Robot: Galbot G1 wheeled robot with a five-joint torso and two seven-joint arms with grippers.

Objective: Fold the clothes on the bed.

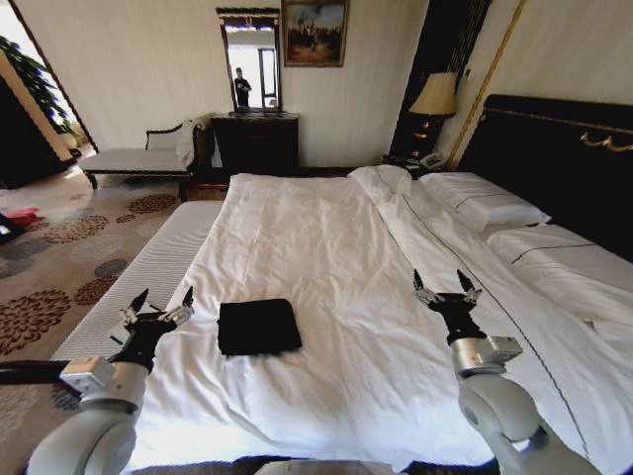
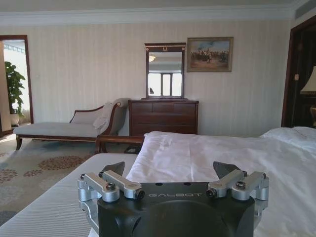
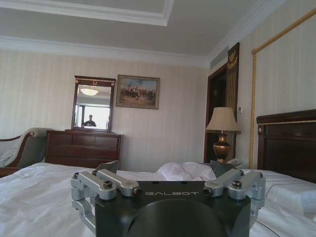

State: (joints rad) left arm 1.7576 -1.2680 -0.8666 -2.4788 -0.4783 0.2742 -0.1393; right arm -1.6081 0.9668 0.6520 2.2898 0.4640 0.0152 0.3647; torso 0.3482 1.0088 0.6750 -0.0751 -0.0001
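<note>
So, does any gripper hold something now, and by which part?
Nothing is held. The left gripper and the right gripper are both open, raised on either side of the folded black T-shirt on the bed.

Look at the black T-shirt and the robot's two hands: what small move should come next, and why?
Probably none beyond keeping both hands clear. The black T-shirt already lies as a compact folded rectangle on the bed. The left hand and right hand hover open on either side of it, holding nothing. If anything, I would lower the arms to rest.
</note>
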